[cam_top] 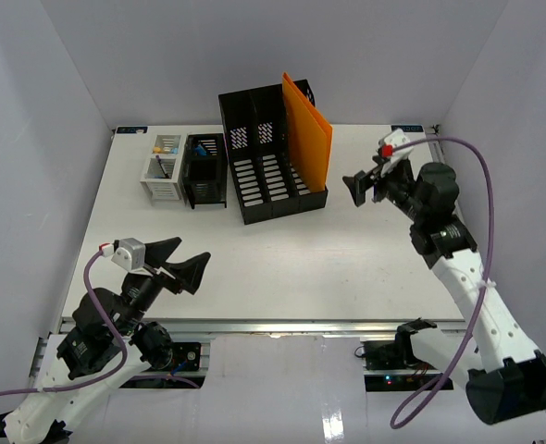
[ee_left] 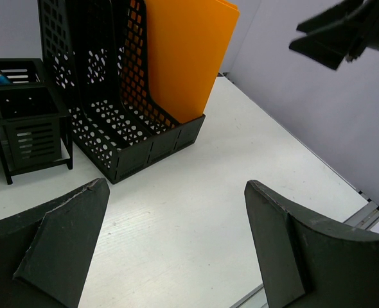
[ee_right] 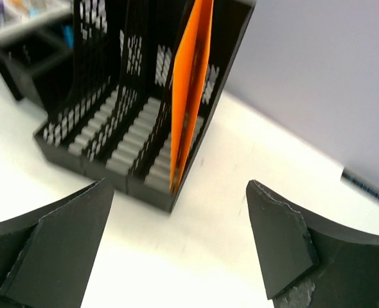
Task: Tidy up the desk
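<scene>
**A:** From overhead, what do we have on the tabletop (cam_top: 347,268)?

**B:** It fills the floor of the grey-walled cell, and everything is lined up toward its far edge. There is a white organizer (cam_top: 162,176), a black mesh organizer (cam_top: 205,171) just beside it, then a black three-slot file rack (cam_top: 259,190). An orange folder (cam_top: 308,139) stands on edge in the slot at the robot's right end, leaning a little. The slot walls are what hold it up.

**A:** And our arms?

**B:** The right pincer (cam_top: 354,191) hovers just to the right of the rack, above the surface, spread apart and holding nothing. The left pincer (cam_top: 194,248) is raised near the front rail, also spread wide and holding nothing, well apart from the rack. We judge it is parked out of the way.

**A:** Does the left wrist view agree?

**B:** Yes. We see both dark fingers (ee_left: 61,244) spread with only bare tabletop between them. The rack and folder are ahead, and the mesh organizer is to the left.

**A:** The right wrist view?

**B:** The pincer is wide open there too, with nothing between its tips, and it points at the folder's edge in its end slot. The picture is soft, so we cannot read what lies in the organizers behind.

**A:** So what's left?

**B:** Judging from this, the folder is filed. We see no loose item lying on the tabletop in these views, so the tidying looks near done.
</scene>
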Robot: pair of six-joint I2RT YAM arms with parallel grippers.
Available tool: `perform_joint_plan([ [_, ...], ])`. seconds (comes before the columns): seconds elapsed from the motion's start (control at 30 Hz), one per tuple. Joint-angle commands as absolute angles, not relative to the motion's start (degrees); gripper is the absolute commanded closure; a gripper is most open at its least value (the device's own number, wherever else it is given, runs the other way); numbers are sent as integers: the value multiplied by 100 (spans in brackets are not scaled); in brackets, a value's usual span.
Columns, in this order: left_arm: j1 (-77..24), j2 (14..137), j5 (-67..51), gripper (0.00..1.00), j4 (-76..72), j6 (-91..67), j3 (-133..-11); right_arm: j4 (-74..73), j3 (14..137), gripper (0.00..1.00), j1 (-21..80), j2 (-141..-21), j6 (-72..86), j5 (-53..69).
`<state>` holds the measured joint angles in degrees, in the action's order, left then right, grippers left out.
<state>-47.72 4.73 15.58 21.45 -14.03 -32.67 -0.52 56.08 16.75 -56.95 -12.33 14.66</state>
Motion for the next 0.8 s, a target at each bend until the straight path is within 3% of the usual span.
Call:
perform_joint_plan([
  [0.0, -4781, 495, 1323, 2, 2161, -1432, -3286, -1026, 4594, 10, 1667, -4777, -1001, 775],
  [0.23, -4781, 666, 1126, 2, 2153, -1408, -3278, -1444, 3601, 10, 1537, -4150, -589, -328],
  [0.77, -4781, 911, 1058, 2, 2171, -1397, -3270, -1104, 2971, 10, 744, -3442, -44, -261],
])
